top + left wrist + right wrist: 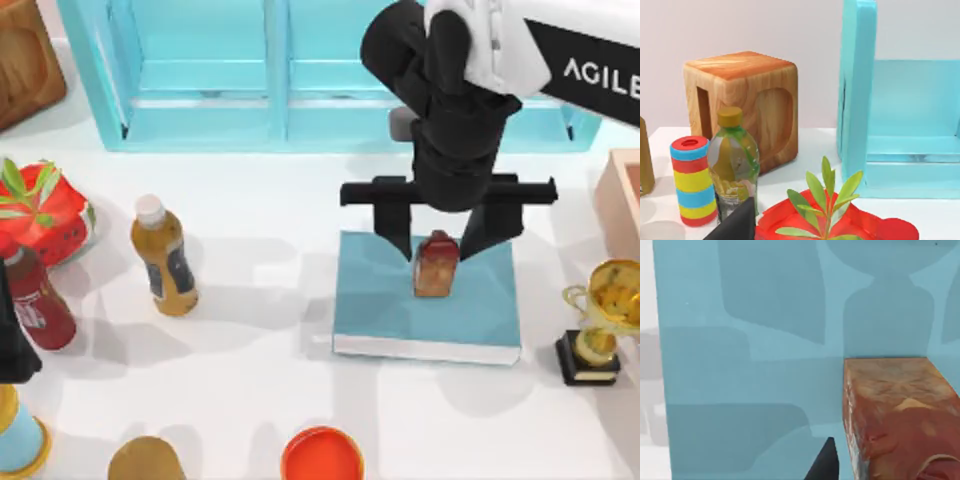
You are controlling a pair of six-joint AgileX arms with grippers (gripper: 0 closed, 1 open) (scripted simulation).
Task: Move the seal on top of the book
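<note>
The seal point(436, 265), a small tan-brown block with a reddish carved top, stands upright on the light teal book point(380, 300), near the book's middle. My right gripper point(436, 250) hangs straight above it, open, with one black finger on each side of the seal and a gap to each. In the right wrist view the seal point(895, 410) rests on the book's cover point(740, 340), and a dark fingertip point(825, 462) sits just apart from its side. My left arm point(10, 335) stays parked at the table's left edge.
A turquoise shelf unit point(200, 90) runs along the back. A gold trophy point(600, 320) stands right of the book and a pink box point(625, 200) at the right edge. Bottles point(165, 255), a red plant tray point(45, 210) and a wooden block point(25, 60) crowd the left.
</note>
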